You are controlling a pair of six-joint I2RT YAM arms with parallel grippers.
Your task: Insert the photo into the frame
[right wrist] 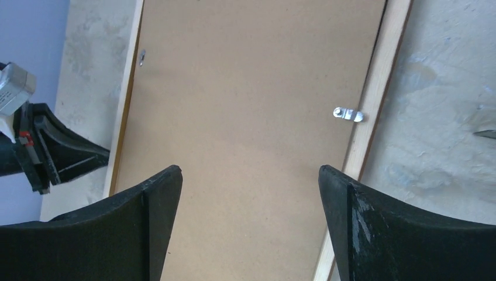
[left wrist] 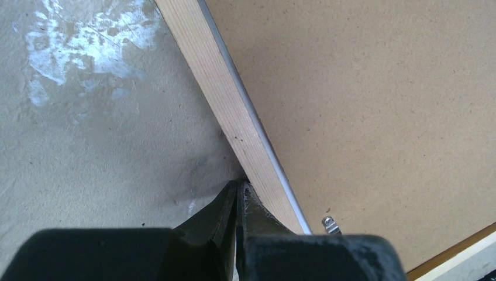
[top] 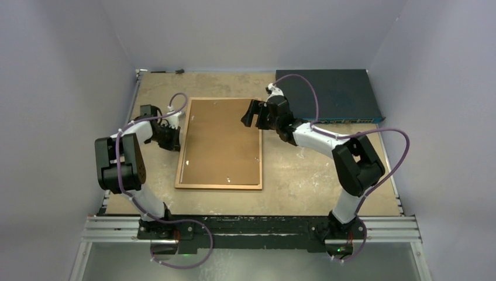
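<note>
1. The frame (top: 219,186) lies flat at the table (top: 304,175) centre, back side up. The brown backing board (top: 222,140) sits inside its wood edges.
2. L gripper (left wrist: 237,187) is at 9 o'clock of the frame. Its fingers are pressed together w/ nothing between, and the tips touch the outer side of the left rail.
3. R gripper (right wrist: 250,170) is at 1 o'clock of the frame, over the board. Jaws are spread wide and hold nothing.
4. A small metal clip (right wrist: 348,114) sits on the right rail.
5. Room: wide bare table at 3 o'clock of the frame, only a narrow strip at 9 o'clock.
6. Dark blue box (top: 333,93) at 2 o'clock, apart from the frame.
</note>
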